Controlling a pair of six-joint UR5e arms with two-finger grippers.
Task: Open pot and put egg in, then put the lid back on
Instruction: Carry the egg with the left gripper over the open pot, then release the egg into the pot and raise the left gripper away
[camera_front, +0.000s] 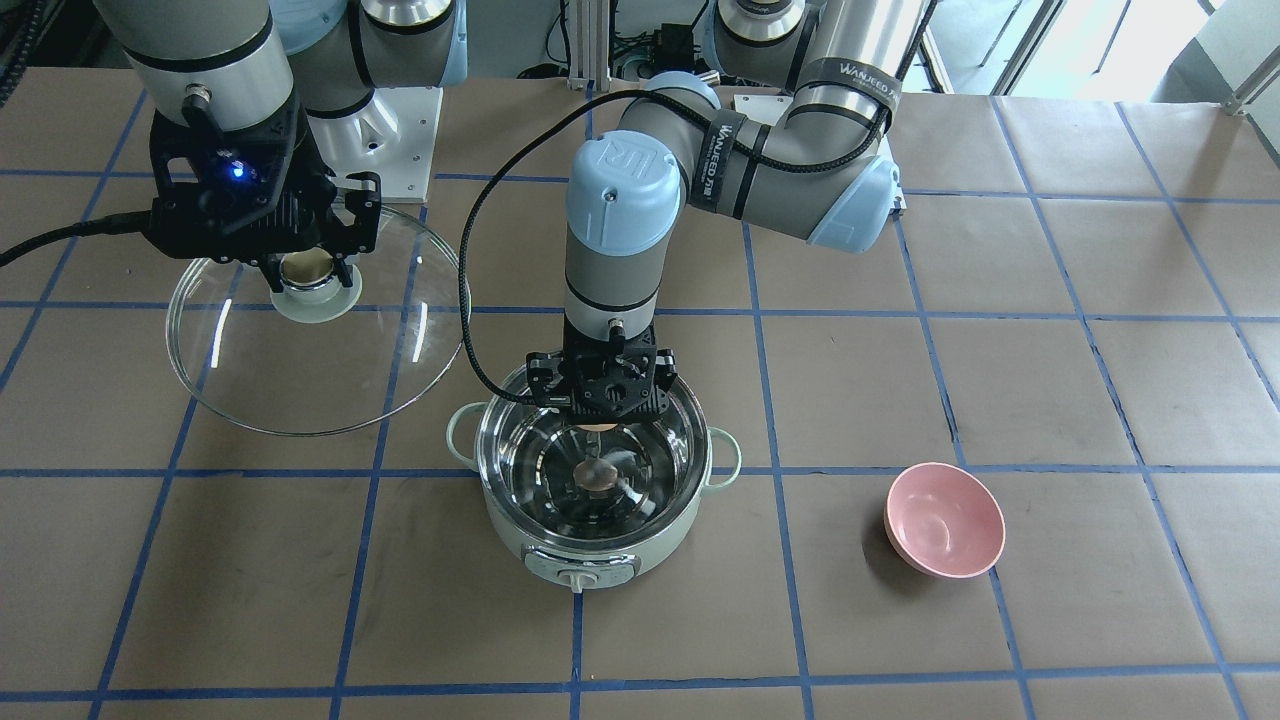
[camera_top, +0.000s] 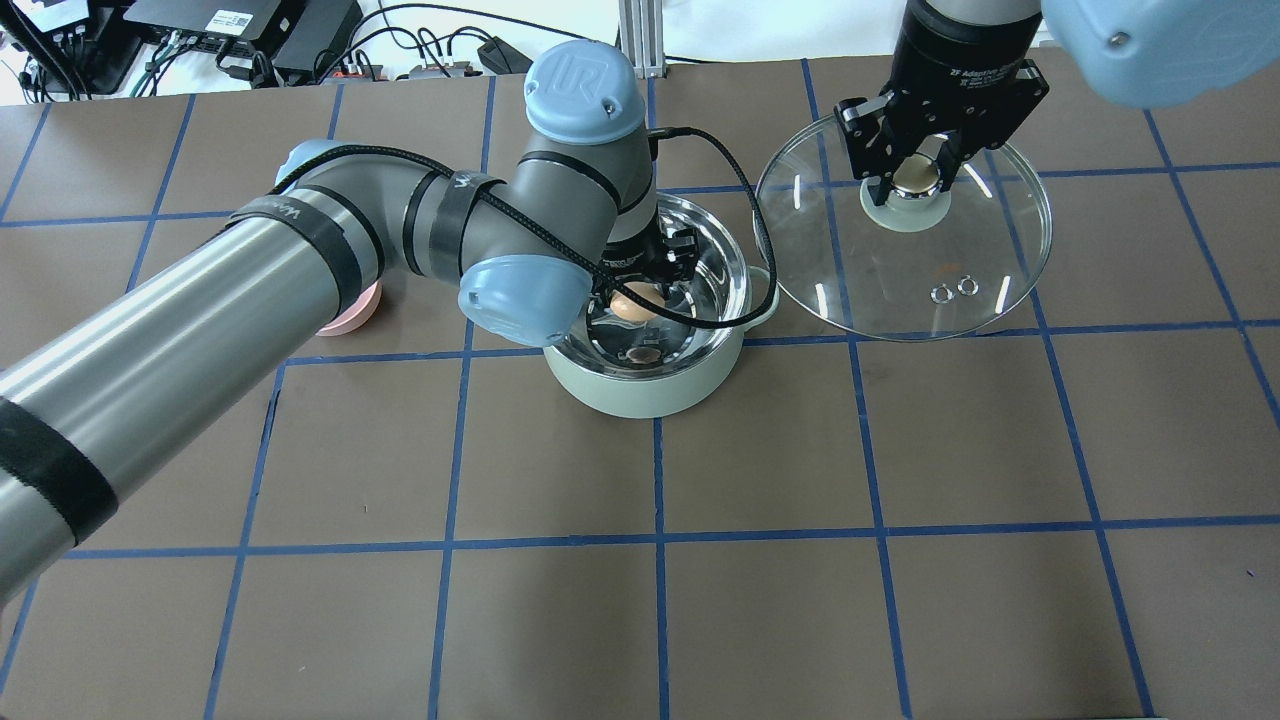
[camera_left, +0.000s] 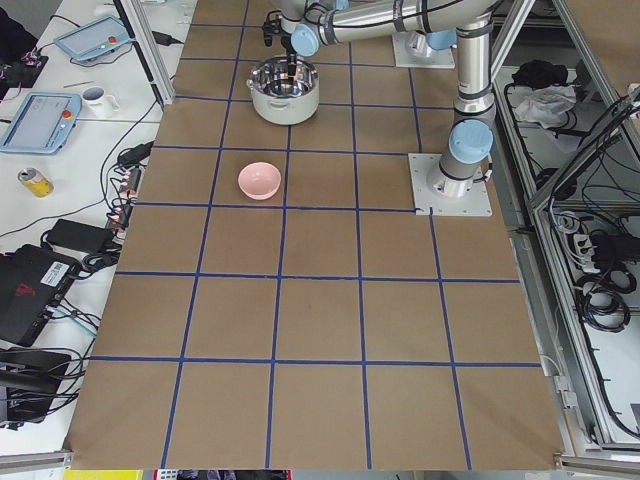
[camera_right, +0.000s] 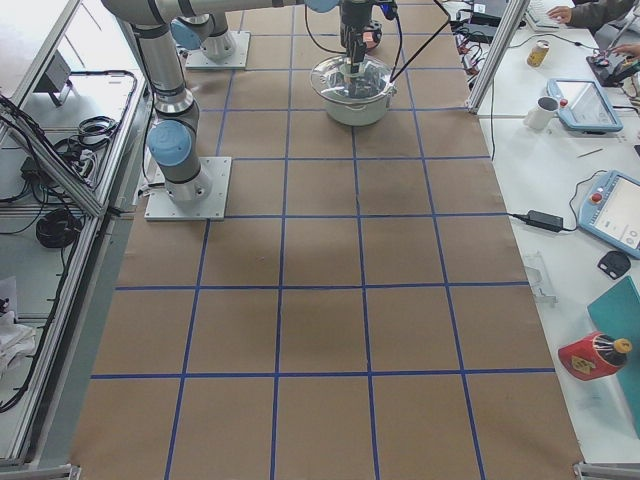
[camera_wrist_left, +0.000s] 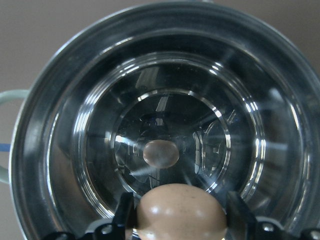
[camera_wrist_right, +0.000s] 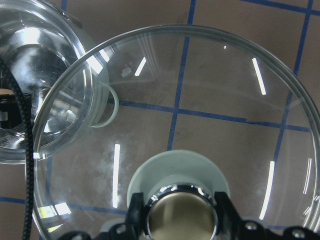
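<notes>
The mint-green pot stands open at the table's middle, with its steel inside bare; it also shows in the overhead view. My left gripper is shut on the tan egg and holds it just inside the pot's rim, above the bottom. In the left wrist view the egg sits between the fingers, with its reflection on the pot floor. My right gripper is shut on the knob of the glass lid and holds the lid above the table beside the pot.
A pink bowl sits on the brown paper on my left side, partly hidden under my left arm in the overhead view. Blue tape lines grid the table. The left arm's black cable hangs near the lid's edge.
</notes>
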